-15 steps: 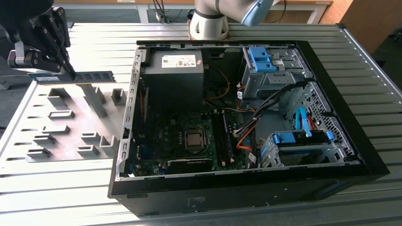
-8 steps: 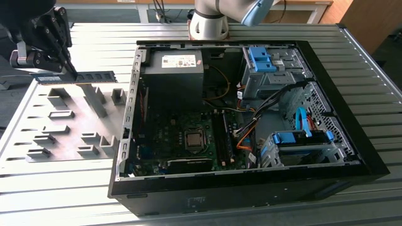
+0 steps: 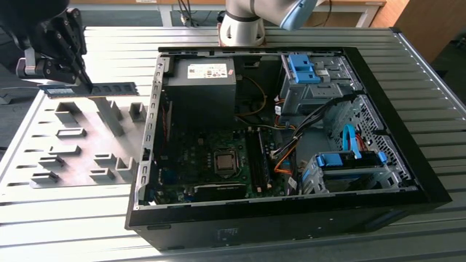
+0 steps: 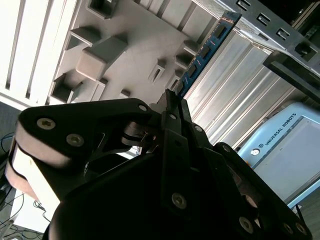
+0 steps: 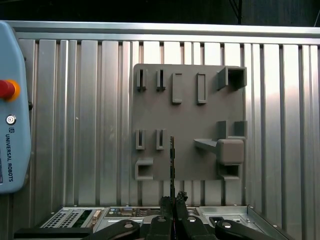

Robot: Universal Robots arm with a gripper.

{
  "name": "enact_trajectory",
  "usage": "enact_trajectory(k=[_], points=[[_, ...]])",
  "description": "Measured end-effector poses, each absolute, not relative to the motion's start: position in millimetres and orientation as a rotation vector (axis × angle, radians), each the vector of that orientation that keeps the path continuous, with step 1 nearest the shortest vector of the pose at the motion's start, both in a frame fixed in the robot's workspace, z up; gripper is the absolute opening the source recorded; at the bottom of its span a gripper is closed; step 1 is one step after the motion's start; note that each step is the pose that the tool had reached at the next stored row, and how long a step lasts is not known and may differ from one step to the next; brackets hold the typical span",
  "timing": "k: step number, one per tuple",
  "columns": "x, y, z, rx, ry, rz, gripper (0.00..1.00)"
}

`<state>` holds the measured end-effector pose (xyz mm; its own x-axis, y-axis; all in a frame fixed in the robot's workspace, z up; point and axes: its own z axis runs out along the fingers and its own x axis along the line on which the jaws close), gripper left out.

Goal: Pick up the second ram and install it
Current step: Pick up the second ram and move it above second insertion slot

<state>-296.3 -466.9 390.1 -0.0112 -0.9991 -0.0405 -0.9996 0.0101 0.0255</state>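
Observation:
In the exterior view my gripper (image 3: 84, 84) hangs at the far left, above the grey fixture plate (image 3: 80, 147), shut on the second ram (image 3: 113, 88). The ram is a long green-blue stick with dark chips. It is held level, lifted clear of the fixture blocks, and sticks out toward the computer case. In the second wrist view the ram (image 4: 202, 52) runs away from the black fingertips (image 4: 172, 102). It appears edge-on in the first wrist view, a thin dark strip (image 5: 172, 160) rising from the closed fingers (image 5: 165, 202) over the fixture plate (image 5: 190, 120).
An open black computer case (image 3: 291, 218) lies at the exterior view's right, with the motherboard and its long black slots (image 3: 255, 155) inside. The arm's base (image 3: 244, 24) stands behind the case. A pale blue pendant (image 5: 10, 110) rests on the slatted metal table (image 5: 75, 150).

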Motion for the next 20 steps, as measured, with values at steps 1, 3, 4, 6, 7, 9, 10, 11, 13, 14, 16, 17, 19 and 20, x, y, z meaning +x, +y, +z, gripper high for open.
enact_trajectory(k=[1, 3, 4, 6, 7, 9, 10, 11, 13, 14, 16, 17, 19, 20], points=[[-295.8, -466.8, 390.1, -2.201, 2.225, 0.073, 0.14], [-294.6, -466.8, 390.1, -2.201, 2.225, 0.073, 0.14], [-294.3, -466.8, 390.0, -2.201, 2.225, 0.073, 0.14], [-293.8, -466.9, 390.0, -2.201, 2.225, 0.073, 0.14], [-293.4, -466.9, 390.1, -2.201, 2.225, 0.073, 0.14], [-292.8, -466.8, 390.1, -2.201, 2.225, 0.073, 0.14], [-292.4, -466.9, 390.1, -2.201, 2.225, 0.073, 0.14], [-292.1, -466.9, 390.1, -2.201, 2.225, 0.073, 0.14], [-291.5, -466.8, 390.1, -2.201, 2.225, 0.073, 0.14], [-291.0, -466.8, 390.1, -2.201, 2.225, 0.073, 0.14], [-290.2, -466.8, 390.1, -2.201, 2.225, 0.073, 0.14], [-289.8, -466.9, 390.1, -2.201, 2.225, 0.073, 0.14], [-288.9, -466.8, 390.1, -2.201, 2.225, 0.073, 0.14], [-288.5, -466.8, 390.0, -2.201, 2.225, 0.073, 0.14]])
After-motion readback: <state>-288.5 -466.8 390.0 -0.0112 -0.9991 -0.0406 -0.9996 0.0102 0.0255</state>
